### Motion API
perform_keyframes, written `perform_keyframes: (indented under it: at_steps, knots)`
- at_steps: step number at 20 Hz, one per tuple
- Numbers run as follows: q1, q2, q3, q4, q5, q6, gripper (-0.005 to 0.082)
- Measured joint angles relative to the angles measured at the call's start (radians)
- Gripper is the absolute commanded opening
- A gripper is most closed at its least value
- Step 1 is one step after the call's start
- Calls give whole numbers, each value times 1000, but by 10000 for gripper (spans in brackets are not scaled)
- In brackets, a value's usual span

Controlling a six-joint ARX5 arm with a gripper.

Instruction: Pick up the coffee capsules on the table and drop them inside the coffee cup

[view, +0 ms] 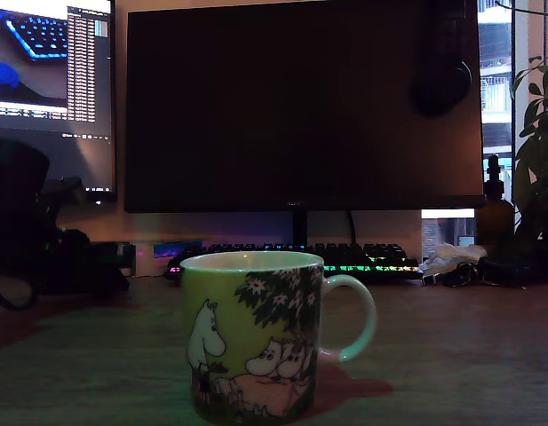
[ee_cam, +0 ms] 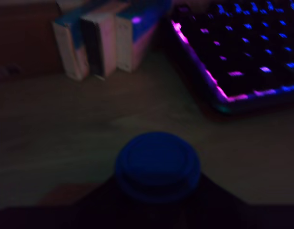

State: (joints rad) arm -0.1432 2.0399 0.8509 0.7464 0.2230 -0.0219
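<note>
Presently catalogued: one dark blue coffee capsule (ee_cam: 157, 166), seen in the wrist view end-on, its round face with concentric rings turned toward the camera, sitting right at the dark mass of the gripper body that fills the frame's lower edge. No fingertips show, so whether the jaws are spread, pressed together or pinching the capsule cannot be told from these pictures; its closeness to the camera suggests it may be held, but that is only a judgement. Behind it lies bare table (ee_cam: 65, 119), with a lit keyboard (ee_cam: 242, 52) at about two o'clock from the capsule and a row of small white-and-blue boxes (ee_cam: 101, 43) at about eleven o'clock. The capsule's long axis appears to run roughly along the camera's line of sight. No mint green capsule is visible in either view. Item two: the coffee cup (view: 251, 335), pale yellow-green with white cartoon figures and a dark leafy tree, standing upright on the table in the exterior view, handle at three o'clock, mouth open upward. A dark shape at nine o'clock of that view, well apart from the cup, is probably the arm, though too dim to confirm. The coming move turns on that separation: the capsule would need carrying over the cup's rim before release. The cup does not appear in the wrist view.
</note>
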Motion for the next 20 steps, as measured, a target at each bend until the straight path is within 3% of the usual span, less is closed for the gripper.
perform_keyframes:
  at_steps: [4, 10, 20]
  knots:
    - [0, -85, -14, -116, 30, 0, 107]
    - [-8, -289, -46, -285, 32, -1, 107]
    - [-95, -634, -47, -623, 30, 0, 107]
